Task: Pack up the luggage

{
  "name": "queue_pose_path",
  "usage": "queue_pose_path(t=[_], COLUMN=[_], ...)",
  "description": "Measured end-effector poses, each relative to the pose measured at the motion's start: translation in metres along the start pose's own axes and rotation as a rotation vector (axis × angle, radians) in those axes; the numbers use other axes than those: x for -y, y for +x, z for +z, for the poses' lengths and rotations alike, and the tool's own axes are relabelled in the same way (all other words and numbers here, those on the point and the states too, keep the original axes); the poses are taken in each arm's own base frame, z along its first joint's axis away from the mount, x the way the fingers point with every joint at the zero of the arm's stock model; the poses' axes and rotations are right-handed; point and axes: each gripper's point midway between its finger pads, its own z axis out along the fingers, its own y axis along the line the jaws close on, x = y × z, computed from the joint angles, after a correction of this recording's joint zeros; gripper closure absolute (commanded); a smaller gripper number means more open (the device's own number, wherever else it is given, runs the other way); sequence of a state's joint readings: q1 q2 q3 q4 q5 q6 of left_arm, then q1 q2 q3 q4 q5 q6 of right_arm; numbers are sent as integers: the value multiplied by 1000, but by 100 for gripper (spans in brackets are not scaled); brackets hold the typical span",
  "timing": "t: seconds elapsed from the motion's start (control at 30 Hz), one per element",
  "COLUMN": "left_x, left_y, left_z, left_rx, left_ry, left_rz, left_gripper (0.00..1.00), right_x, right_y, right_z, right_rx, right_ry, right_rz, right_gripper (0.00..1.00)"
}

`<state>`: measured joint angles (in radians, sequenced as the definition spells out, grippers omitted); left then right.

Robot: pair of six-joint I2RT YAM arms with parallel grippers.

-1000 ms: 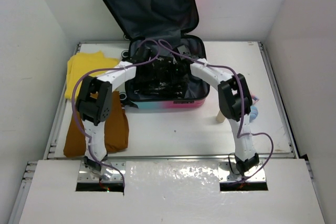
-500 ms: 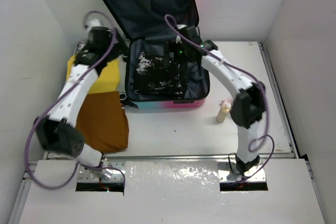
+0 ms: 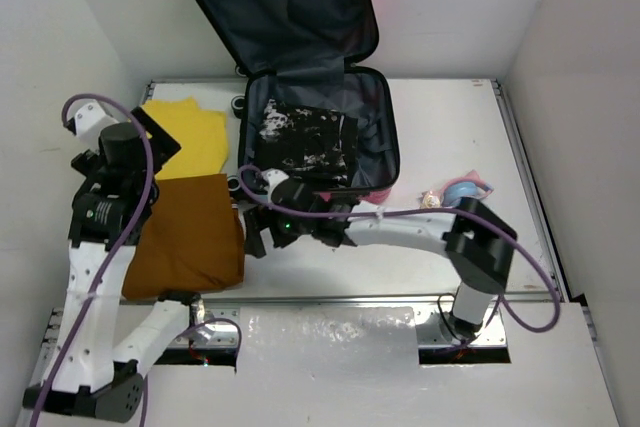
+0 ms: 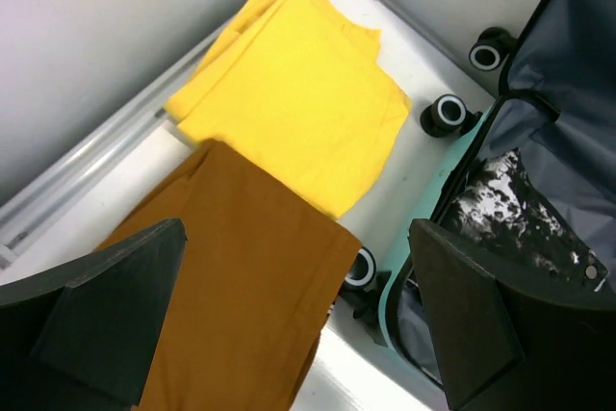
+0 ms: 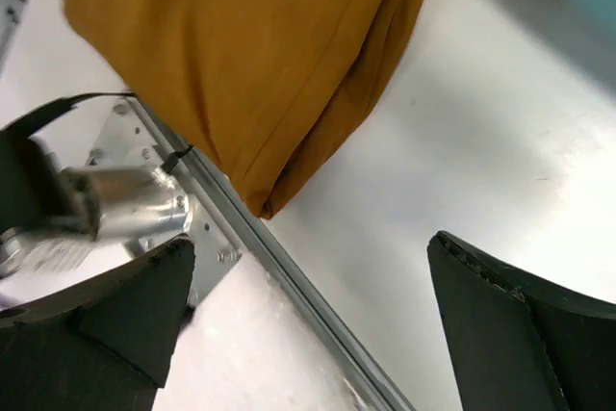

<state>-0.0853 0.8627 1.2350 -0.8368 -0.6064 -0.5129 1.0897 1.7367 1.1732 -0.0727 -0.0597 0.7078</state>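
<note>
Grey-lined luggage [image 3: 280, 7] open at 12 o'clock; orange cloth [image 3: 190, 237] at 8 o'clock; left fingers [image 4: 106, 315], right fingers [image 5: 510, 324] apart, empty

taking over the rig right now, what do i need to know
Left pincer open, empty, over the yellow cloth and brown cloth.
Right pincer open, empty, low by the brown cloth's right edge.
Luggage stands open, lid up; black printed garment already inside.
Left to pack: both cloths, plus small items on the right.
</note>
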Motion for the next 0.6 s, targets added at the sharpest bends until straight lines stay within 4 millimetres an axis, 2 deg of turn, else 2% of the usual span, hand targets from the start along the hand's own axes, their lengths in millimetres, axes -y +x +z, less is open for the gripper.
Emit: queue_pose_path(t=[0.13, 0.3, 0.4, 0.5, 0.6], left_x=[-12, -21, -20, -16, -11], left_y=[-6, -5, -2, 5, 11], left_z=[-18, -33, -39, -38, -37], left_rx=[26, 36, 28, 2, -23], left_ry=[17, 51, 87, 113, 133], left_rz=[9, 26, 30, 49, 63], left_gripper=[0, 0, 0, 0, 0], right_x=[3, 21, 12, 13, 7], right_y=[26, 57, 40, 36, 21], right_z=[38, 86, 100, 114, 129], right_rx=[-13, -40, 25, 59, 116], right_ry=[32, 93, 64, 65, 36], right_rz=[87, 233, 301, 354, 380], right_gripper=[1, 1, 1, 1, 1])
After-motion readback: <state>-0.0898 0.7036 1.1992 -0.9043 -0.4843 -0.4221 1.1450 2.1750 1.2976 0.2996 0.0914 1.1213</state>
